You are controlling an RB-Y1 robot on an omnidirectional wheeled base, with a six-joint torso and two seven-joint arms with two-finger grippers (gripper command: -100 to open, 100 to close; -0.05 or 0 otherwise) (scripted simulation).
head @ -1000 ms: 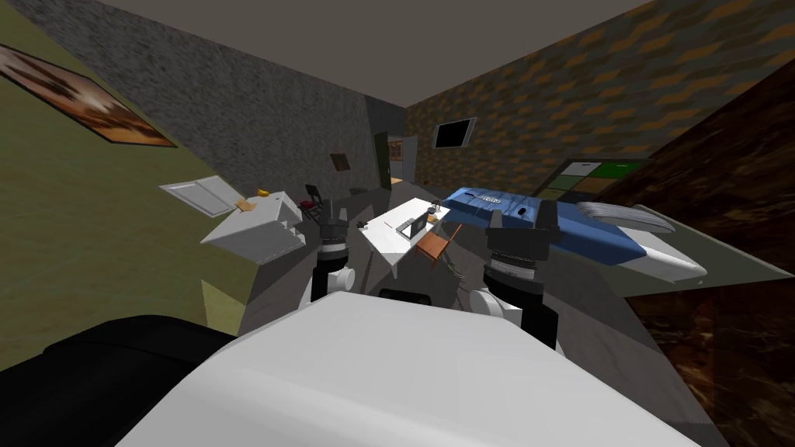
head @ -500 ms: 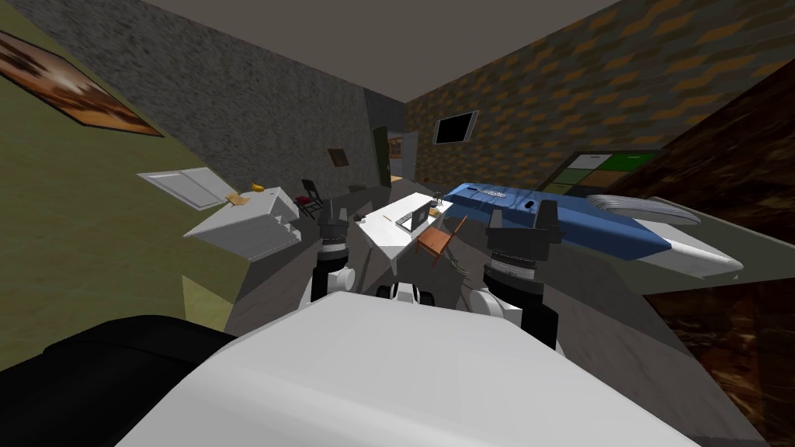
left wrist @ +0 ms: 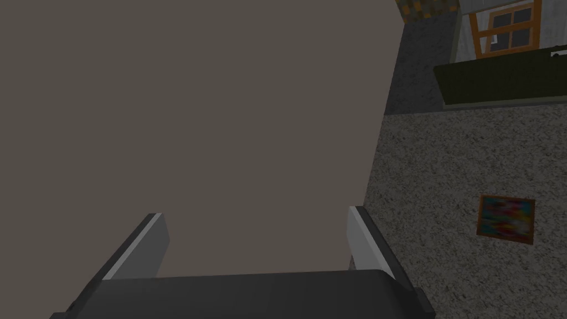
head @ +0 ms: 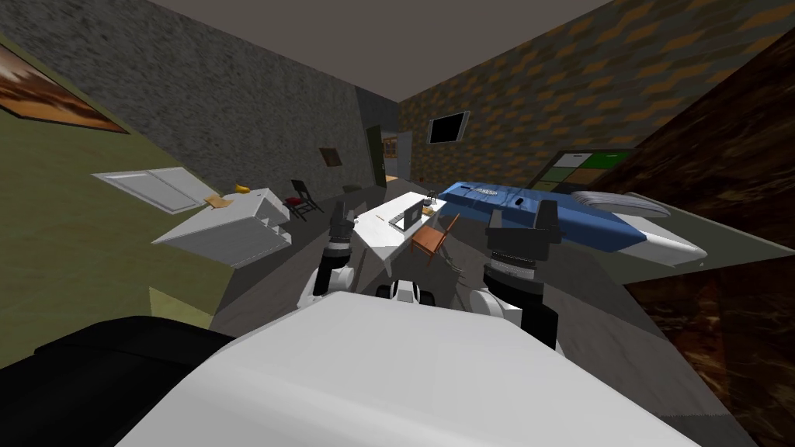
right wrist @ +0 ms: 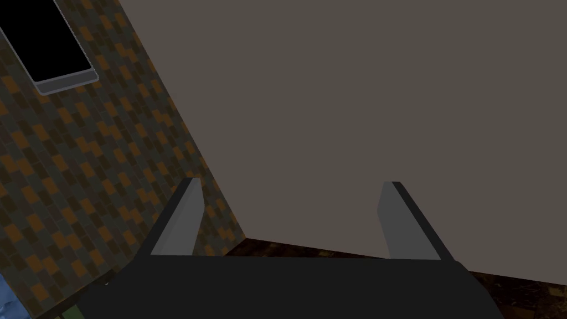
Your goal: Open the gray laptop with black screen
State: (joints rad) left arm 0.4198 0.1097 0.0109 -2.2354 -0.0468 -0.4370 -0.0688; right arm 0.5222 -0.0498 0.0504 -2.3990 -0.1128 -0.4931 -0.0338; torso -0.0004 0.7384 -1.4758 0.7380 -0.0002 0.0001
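The laptop (head: 412, 215) is a small grey thing with a dark screen face, far off on a white desk (head: 380, 233) in the middle of the room. From here I cannot tell how far its lid is raised. Both arms are raised in front of my chest, well short of the desk. My left gripper (head: 339, 209) (left wrist: 254, 219) is open and holds nothing. So is my right gripper (head: 522, 211) (right wrist: 293, 185), its fingers wide apart.
An orange chair (head: 432, 237) stands at the desk's near right side. A blue-covered bed (head: 543, 216) lies to the right, a white cabinet (head: 225, 226) to the left with a dark chair (head: 301, 200) beyond it. Bare floor (head: 295, 264) leads toward the desk.
My view has swung: cabinet and wall picture slid left, and the desk and bed shifted a little. The left forearm leans slightly more to the right. Both grippers stay open.
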